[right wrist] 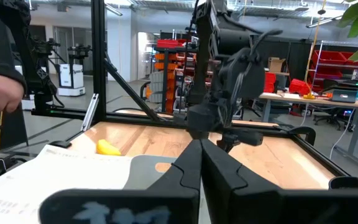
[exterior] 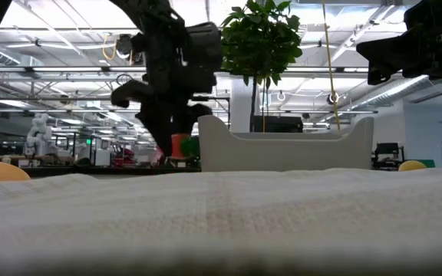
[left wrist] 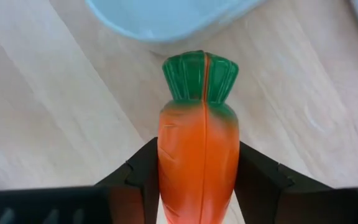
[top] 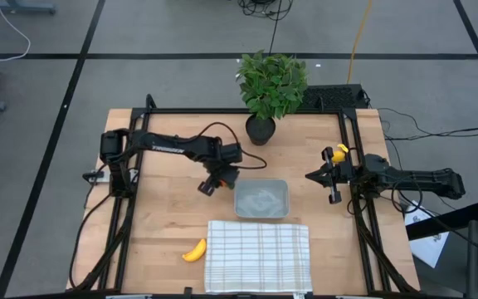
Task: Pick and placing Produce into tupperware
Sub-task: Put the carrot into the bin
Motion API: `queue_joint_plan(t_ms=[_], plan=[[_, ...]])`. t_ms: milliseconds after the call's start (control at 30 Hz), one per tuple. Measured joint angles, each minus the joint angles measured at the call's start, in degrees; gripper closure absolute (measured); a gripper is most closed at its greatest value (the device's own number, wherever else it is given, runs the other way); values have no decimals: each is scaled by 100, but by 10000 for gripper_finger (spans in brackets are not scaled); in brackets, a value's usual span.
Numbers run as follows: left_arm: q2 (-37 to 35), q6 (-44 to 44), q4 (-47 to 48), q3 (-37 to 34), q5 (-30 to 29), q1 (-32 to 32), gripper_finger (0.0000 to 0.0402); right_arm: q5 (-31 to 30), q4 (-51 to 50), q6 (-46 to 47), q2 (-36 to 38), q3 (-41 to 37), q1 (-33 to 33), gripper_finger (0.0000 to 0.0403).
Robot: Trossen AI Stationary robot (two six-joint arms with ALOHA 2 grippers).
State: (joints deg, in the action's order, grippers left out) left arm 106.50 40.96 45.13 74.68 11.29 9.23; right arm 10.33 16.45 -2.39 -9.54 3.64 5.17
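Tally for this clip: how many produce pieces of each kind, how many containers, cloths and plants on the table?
Carrot: 1, held in the left pincer
Banana: 1
Round yellow fruit: 1
Tupperware: 1
Checked cloth: 1
Potted plant: 1
Total: 6

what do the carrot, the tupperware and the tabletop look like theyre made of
Carrot, held in the left gripper: apparently hard moulded plastic, smooth and slightly glossy, with a seam running down its middle.
Tupperware: opaque grey plastic, judging by its solid walls and rounded corners.
Tabletop: light wood or wood-look laminate, matte, with visible grain.
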Motion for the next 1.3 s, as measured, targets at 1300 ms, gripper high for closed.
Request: queue_joint_plan(t_ms=[1300], plan=[[-7,104,2548,2782,-389,15,241,0,2,15,0,0,-1,403]])
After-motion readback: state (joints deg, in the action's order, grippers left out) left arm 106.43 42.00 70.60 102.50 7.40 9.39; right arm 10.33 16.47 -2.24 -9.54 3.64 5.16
